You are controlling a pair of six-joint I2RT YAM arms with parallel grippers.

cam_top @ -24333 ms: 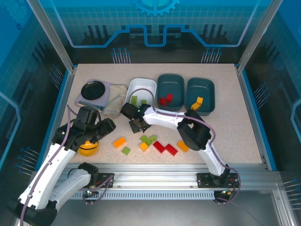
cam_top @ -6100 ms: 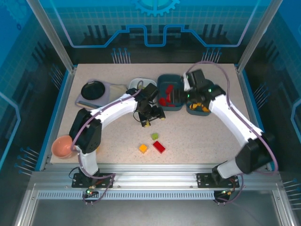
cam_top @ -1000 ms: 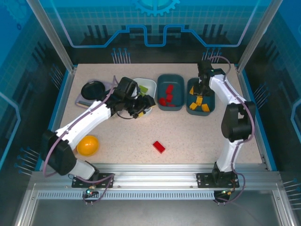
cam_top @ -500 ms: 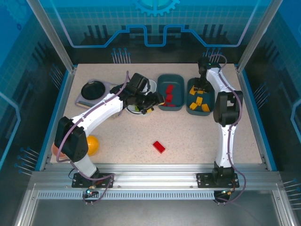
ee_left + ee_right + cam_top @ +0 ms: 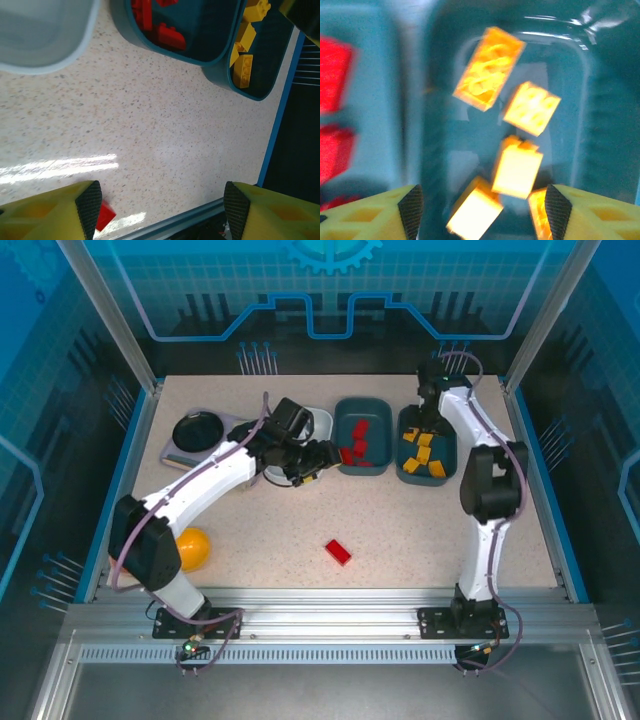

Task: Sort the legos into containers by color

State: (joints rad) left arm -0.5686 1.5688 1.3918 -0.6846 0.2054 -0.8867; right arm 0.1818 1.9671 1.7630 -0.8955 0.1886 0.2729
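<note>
One red lego (image 5: 338, 552) lies alone on the table in front of the trays; it also peeks out as a red lego (image 5: 104, 216) beside my left finger. The middle teal container (image 5: 362, 452) holds red legos (image 5: 167, 36). The right teal container (image 5: 444, 448) holds several orange legos (image 5: 517, 170). My left arm covers most of the white container (image 5: 318, 420). My left gripper (image 5: 318, 462) hovers open and empty at that tray's front right corner. My right gripper (image 5: 479, 210) hangs open just above the orange legos, with nothing between its pads.
A round orange bowl (image 5: 188, 548) sits at the front left near the left arm's base. A round black bowl (image 5: 198, 430) rests on a pale mat at the back left. The table's blue edge (image 5: 280, 115) runs just beyond the right teal tray.
My right gripper's jaws have spread apart over the orange tray. My left gripper swung right along the white tray's front, then eased back a little.
</note>
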